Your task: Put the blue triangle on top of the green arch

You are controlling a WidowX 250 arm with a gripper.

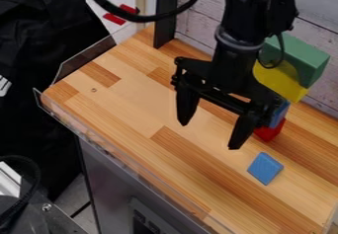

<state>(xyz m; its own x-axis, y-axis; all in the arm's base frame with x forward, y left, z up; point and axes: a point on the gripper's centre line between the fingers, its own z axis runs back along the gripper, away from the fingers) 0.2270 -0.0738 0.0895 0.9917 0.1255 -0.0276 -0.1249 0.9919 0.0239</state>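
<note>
Note black two-finger jaws (210, 135) apart, empty. Treat blue triangular block (265, 168), probably painted wood, as light, stiff; grip across opposite flat faces, avoiding slopes.

Block tally: I am counting five. By colour, I am logging one green block (305, 55), one yellow block (280, 78), one red block (269, 131) and two blue blocks, the first (265, 168) and the second (280, 113). Hedge: the second blue and the red are sitting partly hidden, so I am taking each as probably one piece. Cables: I am counting three, one thick (132, 17), one thin (282, 53) and one at lower left (36, 178). Singles: I am recording one arm (247, 11), one gripper (210, 135) with two fingers, one wooden counter (132, 99) and one dark post (165, 13).
</note>
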